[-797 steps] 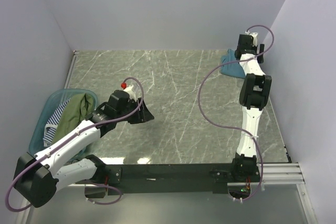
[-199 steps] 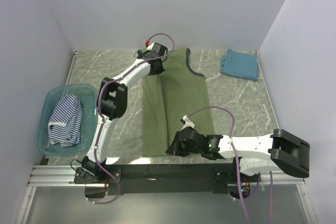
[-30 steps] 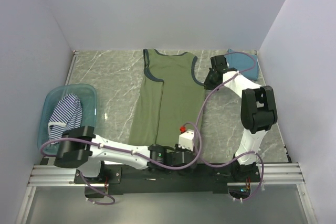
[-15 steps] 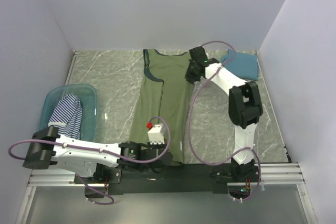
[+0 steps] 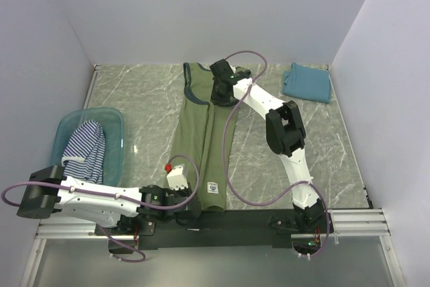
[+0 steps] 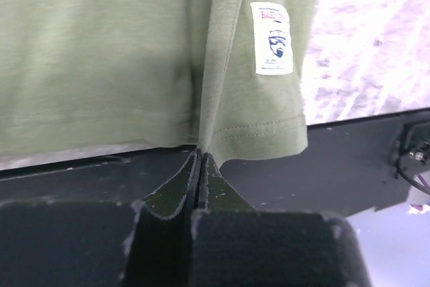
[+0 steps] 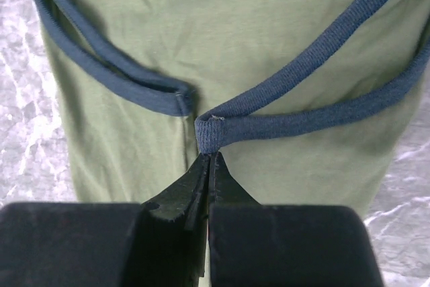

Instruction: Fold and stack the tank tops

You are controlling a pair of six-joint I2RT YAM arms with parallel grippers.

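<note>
Far L: striped top (image 5: 84, 152) in tub (image 5: 56, 134). L hand (image 6: 200, 158) pinched shut on olive top (image 5: 201, 142) at near hem; R hand (image 7: 208, 156) clamps navy-trimmed bottom corner of armhole — long axis runs near-far betw. hands, mid surface (image 5: 134, 99). Far R corner: teal top (image 5: 307, 83), folded.

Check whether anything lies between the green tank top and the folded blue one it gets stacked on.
Nothing visible does: only bare table lies between the green tank top and the folded blue top at the far right, though the right arm reaches over it.
</note>
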